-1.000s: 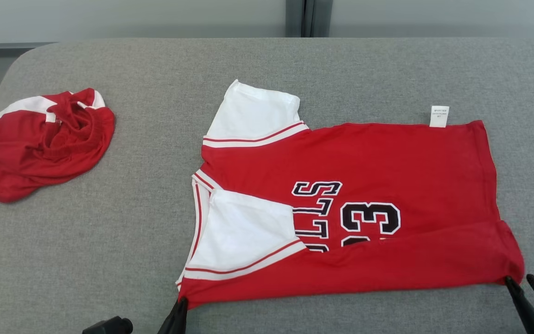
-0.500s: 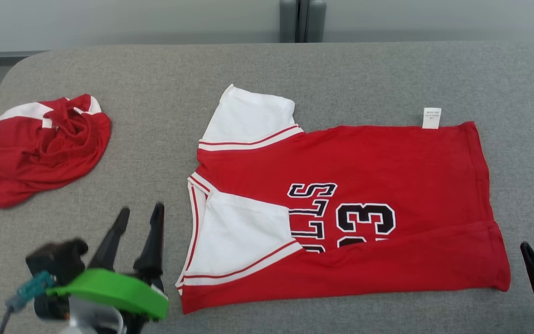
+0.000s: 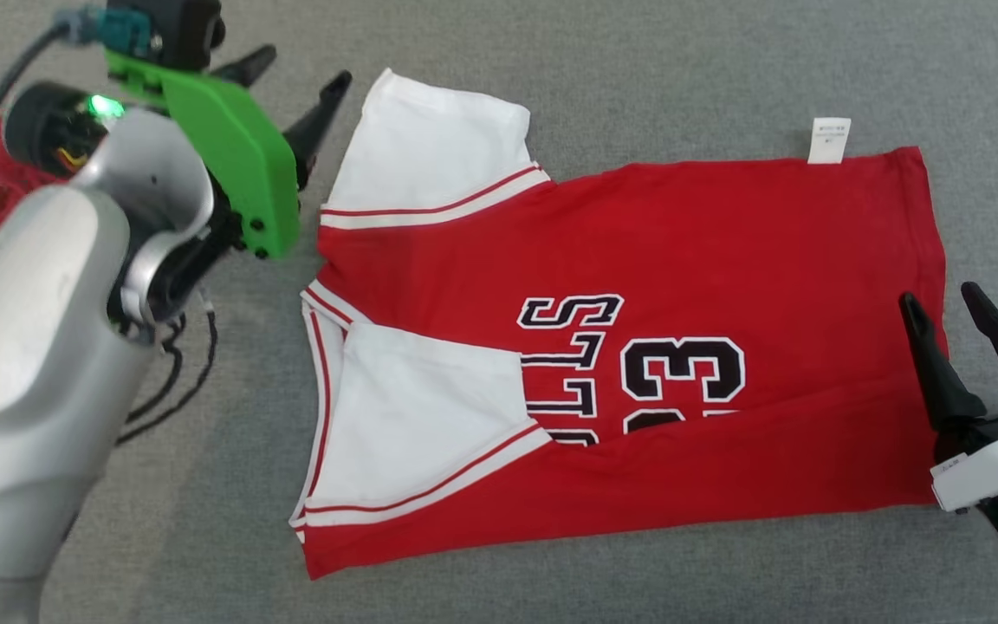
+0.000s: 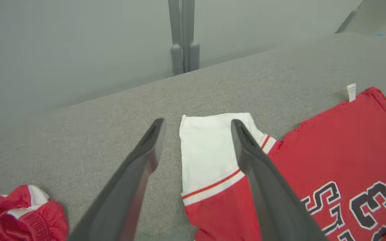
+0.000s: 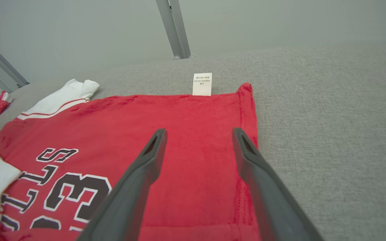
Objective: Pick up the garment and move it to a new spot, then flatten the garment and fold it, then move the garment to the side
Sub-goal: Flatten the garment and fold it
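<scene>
Red jersey [image 3: 681, 260] with white sleeves lies spread on the grey desk [image 3: 638, 69], its near long edge folded up over the lower part of the number. A second ago both end effectors were down at the two near corners of that fold; now they have let go and lifted, fingers spread wide and holding nothing. The left end effector [image 3: 307, 68] hovers just beside the far white sleeve [image 3: 430, 147], and the right end effector [image 3: 939, 295] is over the hem [image 3: 928, 234]. The first lengthwise fold looks laid; the far side, with its protruding sleeve, is probably next.
</scene>
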